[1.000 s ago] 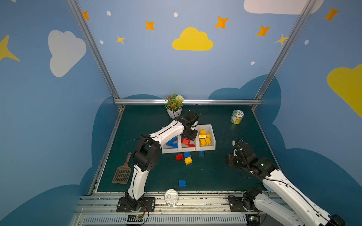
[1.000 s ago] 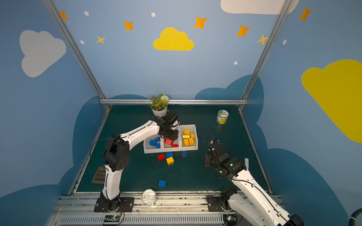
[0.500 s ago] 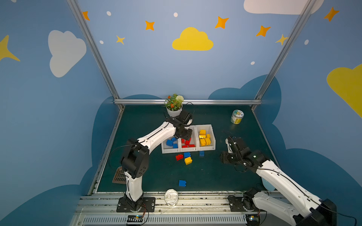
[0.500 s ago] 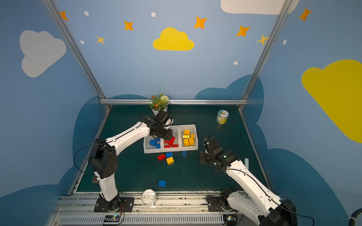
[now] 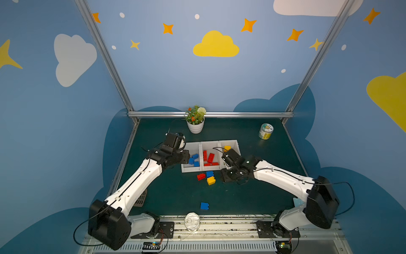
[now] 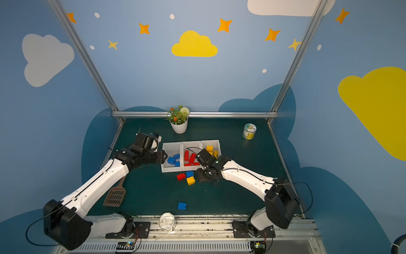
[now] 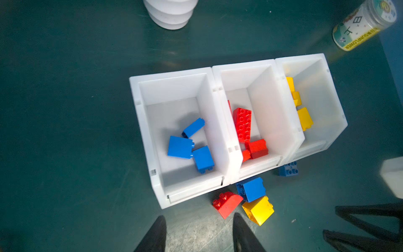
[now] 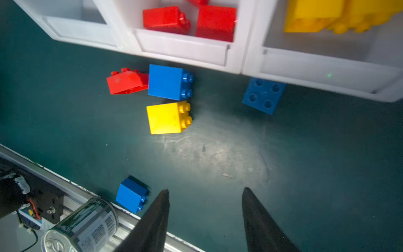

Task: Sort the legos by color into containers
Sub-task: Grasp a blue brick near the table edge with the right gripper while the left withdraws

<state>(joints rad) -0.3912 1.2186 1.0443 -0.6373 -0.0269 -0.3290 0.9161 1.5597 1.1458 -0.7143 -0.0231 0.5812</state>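
Observation:
The containers [image 5: 209,169] are three joined white bins. The left one holds blue legos [image 7: 185,146], the middle one red legos [image 7: 242,124], the right one yellow legos [image 7: 304,119]. Loose on the mat in front lie a red lego [image 5: 201,176], a blue lego [image 5: 209,174] and a yellow lego [image 5: 211,180]. A flat blue lego [image 8: 263,96] lies against the right bin. Another blue lego [image 5: 204,205] sits nearer the front rail. My left gripper [image 7: 198,218] hovers open and empty at the left bin's outer side. My right gripper [image 8: 206,189] is open and empty, low in front of the right bin.
A white flower pot [image 5: 195,126] stands behind the bins. A yellow-green can [image 5: 266,131] sits at the back right. A tin can [image 5: 192,221] lies on the front rail, and a brown scoop [image 6: 115,195] rests under my left arm.
My left gripper has drawn back from over the middle bin to the left bin's outer side. My right gripper has moved in from the right to the front of the bins.

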